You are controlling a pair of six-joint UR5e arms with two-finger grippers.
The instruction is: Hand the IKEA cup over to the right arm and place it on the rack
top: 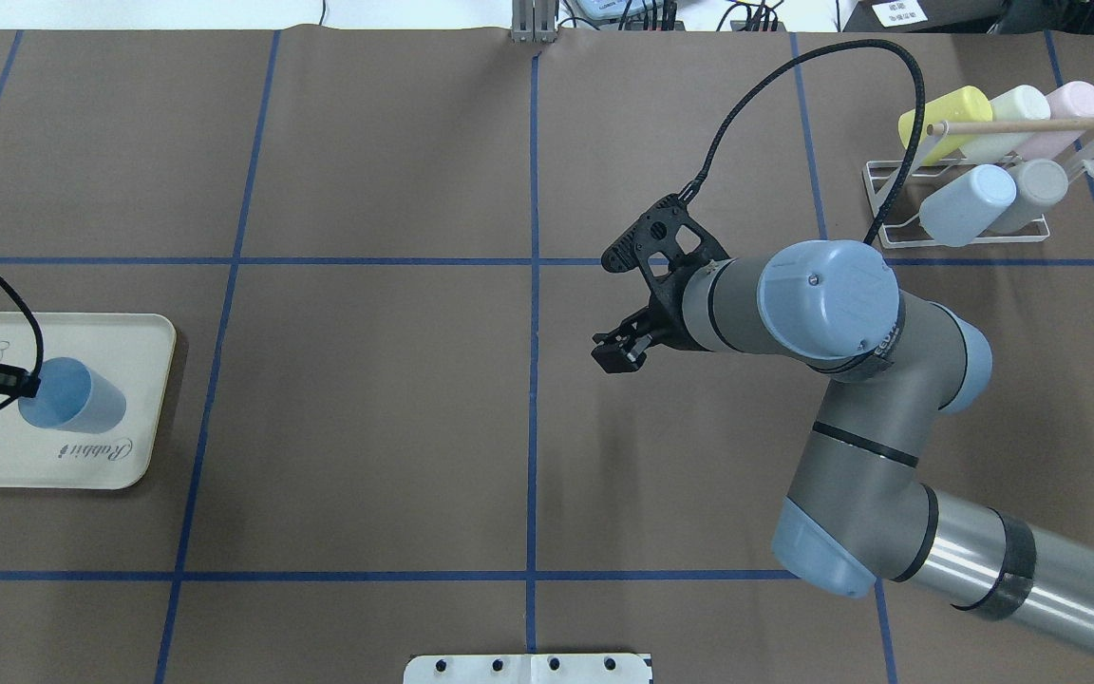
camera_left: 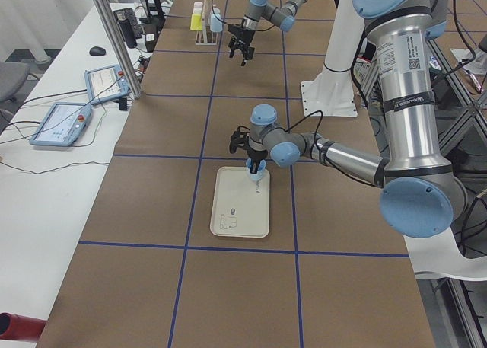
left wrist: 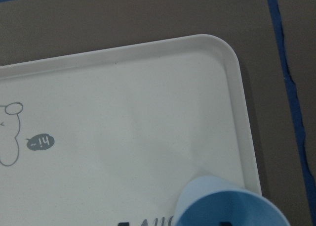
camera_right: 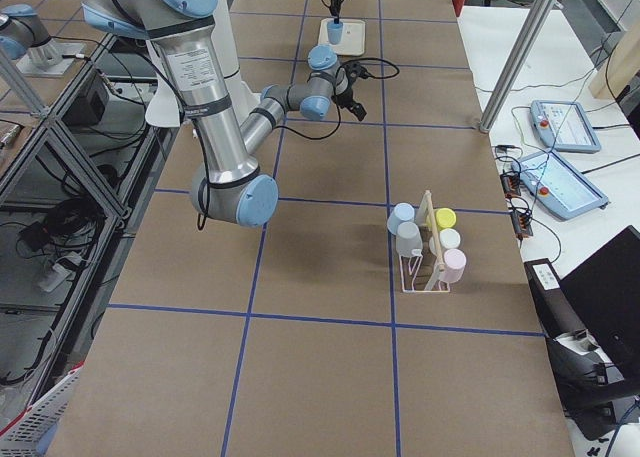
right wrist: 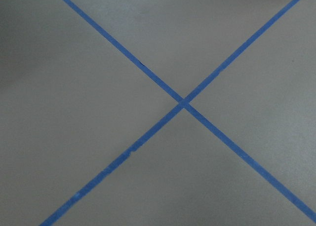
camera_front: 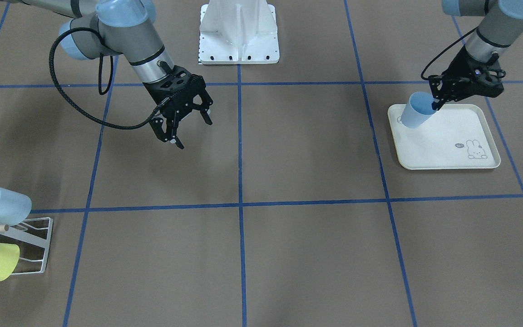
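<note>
A: Surface first. What's at the left end?

B: The desk (top: 367, 399) is covered by a brown sheet, gridded with blue tape (top: 533, 313). At the far left lies a cream tray (top: 129, 351) with a rabbit print. The left hand (camera_front: 436, 104) is over the tray's corner, its fingers pinching the rim of the pale blue IKEA cup (camera_front: 417, 113).

A: Cup's attitude?

B: Tilted, mouth toward the hand. Whether its base touches the tray, I cannot tell.

A: The middle?

B: A white mounting plate (camera_front: 239, 47) sits at the robot's edge. The right arm (top: 832, 304) reaches in toward the centre line. The right hand (camera_front: 192, 131) hangs above bare sheet, fingers spread, nothing between them. Its wrist camera shows only a tape crossing.

A: Far right?

B: The rack (top: 892, 195), white wire, stands in the far corner with a wooden dowel (top: 1031, 123) across its top. Five cups lie on it: a yellow cup (top: 944, 114), a cream cup (top: 1008, 106) and a pink cup (top: 1069, 100) behind, a light blue cup (top: 967, 204) and a grey cup (top: 1036, 190) in front. It is well apart from the IKEA cup, at the desk's opposite end.

A: The room?

B: A white bench (camera_left: 46, 188) runs along the operators' side, with teach pendants (camera_left: 61, 123) and cables on it. An aluminium post (camera_left: 114, 39) stands at the desk's edge.
</note>
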